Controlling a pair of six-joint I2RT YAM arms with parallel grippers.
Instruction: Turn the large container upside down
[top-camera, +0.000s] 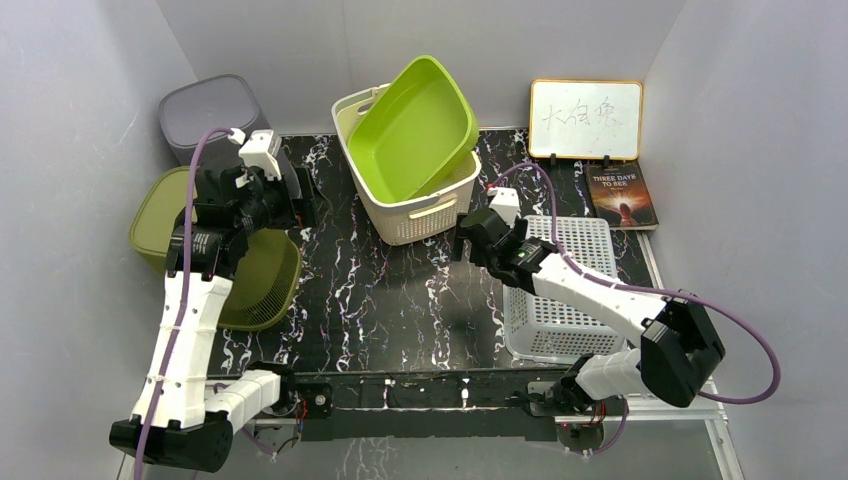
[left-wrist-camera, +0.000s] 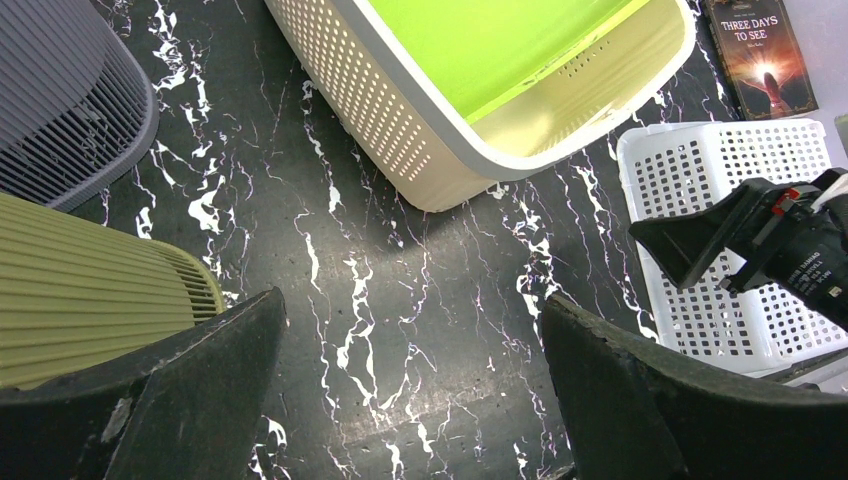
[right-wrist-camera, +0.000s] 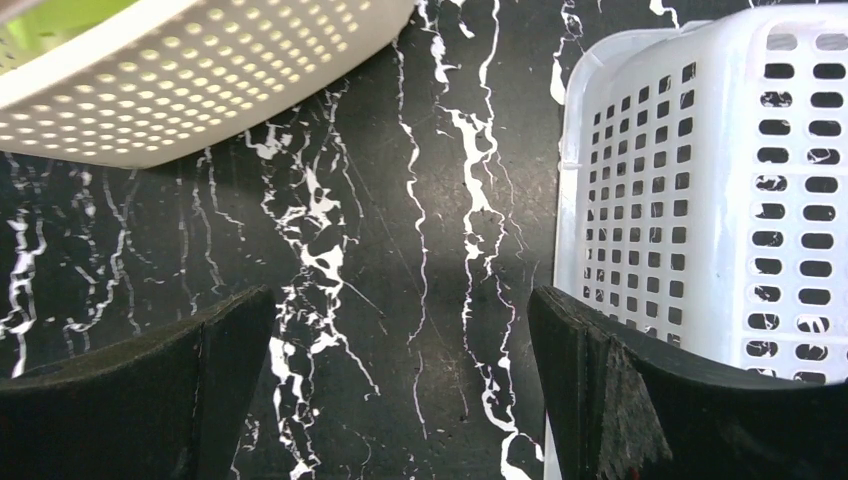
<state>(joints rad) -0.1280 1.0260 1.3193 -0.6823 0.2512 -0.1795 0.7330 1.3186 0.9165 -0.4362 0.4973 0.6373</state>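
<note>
surface (top-camera: 400, 300): black slab with white marble veining, flat, glossy. large container (top-camera: 425, 215): cream plastic basket, rectangular with rounded corners, walls perforated in fine rows of dots, smooth rolled rim; stands upright with its mouth up at the rear centre of the surface. olive basket (top-camera: 265, 275): ribbed plastic, at the left edge. white crate (top-camera: 575, 290): upside down, square-holed lattice, at the right. grey basket (top-camera: 205, 110): slatted, in the rear left corner. green tub (top-camera: 415, 125): smooth lime plastic, tilted inside the large container, one end raised above its rim. whiteboard (top-camera: 585, 118): orange-framed, with handwritten marks, propped at the rear right. book (top-camera: 622, 195): dark cover, "three days to see", lying flat below the whiteboard. left end effector (left-wrist-camera: 410, 305): fingers spread wide, nothing between them, over bare surface to the left of the large container and clear of it. right end effector (right-wrist-camera: 400, 300): fingers spread wide, nothing between them, just off the large container's near right corner, between it and the white crate.
</note>
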